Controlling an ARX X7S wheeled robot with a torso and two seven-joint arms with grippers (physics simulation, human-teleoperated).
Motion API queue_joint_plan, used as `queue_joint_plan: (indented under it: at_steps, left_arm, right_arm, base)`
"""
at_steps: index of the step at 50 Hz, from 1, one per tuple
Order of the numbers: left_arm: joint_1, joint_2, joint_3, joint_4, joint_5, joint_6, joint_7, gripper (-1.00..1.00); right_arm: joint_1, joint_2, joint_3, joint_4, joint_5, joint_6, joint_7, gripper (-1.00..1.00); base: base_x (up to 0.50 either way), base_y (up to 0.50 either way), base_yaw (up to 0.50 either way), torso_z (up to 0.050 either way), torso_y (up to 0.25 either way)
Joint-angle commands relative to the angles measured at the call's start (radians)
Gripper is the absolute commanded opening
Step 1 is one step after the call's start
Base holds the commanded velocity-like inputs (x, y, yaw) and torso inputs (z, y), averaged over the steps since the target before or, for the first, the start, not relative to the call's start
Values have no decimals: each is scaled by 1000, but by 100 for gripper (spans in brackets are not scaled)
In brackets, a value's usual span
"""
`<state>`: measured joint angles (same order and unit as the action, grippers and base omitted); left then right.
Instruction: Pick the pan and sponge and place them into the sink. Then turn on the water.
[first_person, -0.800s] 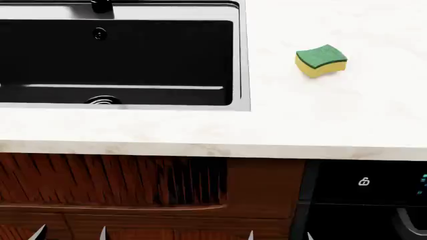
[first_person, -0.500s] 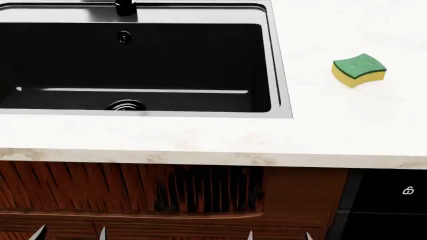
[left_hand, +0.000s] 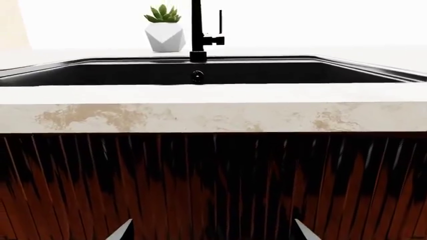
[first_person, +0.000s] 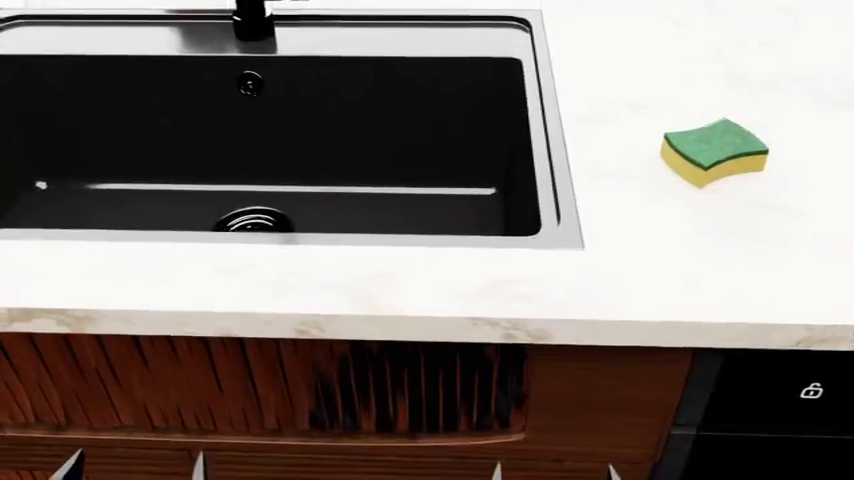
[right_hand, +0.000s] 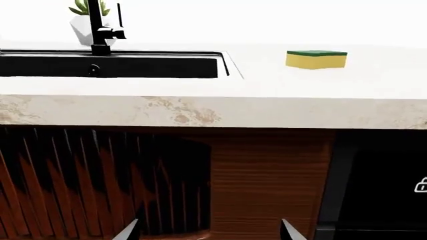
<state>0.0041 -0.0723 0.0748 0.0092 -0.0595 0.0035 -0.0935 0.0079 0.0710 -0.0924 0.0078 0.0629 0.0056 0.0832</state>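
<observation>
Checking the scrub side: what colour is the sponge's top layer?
Dark green over a yellow body; the sponge shows best in the head view.

Glossy black rectangular sink (first_person: 400, 130) with chrome drain (first_person: 255, 219); yellow wavy-sided sponge (first_person: 715, 152) topped dark green; white marbled stone bench (first_person: 441, 290), tan-veined; reddish-brown ribbed wooden cabinet front (left_hand: 213, 185).

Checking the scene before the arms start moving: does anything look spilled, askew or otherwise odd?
Nothing stands out. The sponge lies flat on the countertop to the right of the sink, green side up. The sink looks dry and holds nothing, and no water runs from the faucet. No pan shows in any view.
</observation>
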Motion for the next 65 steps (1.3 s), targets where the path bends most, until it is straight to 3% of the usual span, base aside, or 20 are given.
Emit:
queue_joint_plan:
  at_steps: [1, 29, 41, 42, 52, 58, 60, 65]
  left_arm:
    - [0, -13, 15, 3, -11, 9, -22, 100]
    - [5, -50, 46, -2, -47, 25, -44, 100]
    - [7, -52, 43, 24, -95, 2, -44, 100]
    - [9, 56, -70, 12, 48, -3, 72, 100]
    - [22, 25, -42, 45, -21, -36, 57, 100]
    - [21, -9, -12, 182, -13, -147, 51, 100]
    - [2, -12, -18, 256, -31, -243, 43, 100]
    - [-62, -40, -40, 416, -67, -440, 36, 100]
  right_arm:
    - [4, 13, -19, 3, 8, 7, 22, 100]
    - [11, 40, -52, 10, 35, 6, 60, 100]
    - [14, 48, -63, 12, 46, 5, 66, 100]
    - [7, -55, 60, 19, -63, 7, -52, 100]
    - [4, -32, 43, 5, 19, 2, -32, 100]
    - [-20, -4, 63, -158, 93, 66, -30, 100]
    - [-24, 10, 91, -247, 123, 112, -14, 100]
    - [3, 55, 132, -448, 195, 324, 32, 100]
  base:
    - [0, 0, 0, 50, 0]
    - [0, 0, 0, 50, 0]
    - [0, 0, 0, 1, 0]
    - [0, 0, 0, 0, 0]
    - [0, 0, 0, 0, 0]
    - [0, 0, 0, 0, 0]
    - [0, 0, 0, 0, 0]
    - [0, 0, 0, 0, 0]
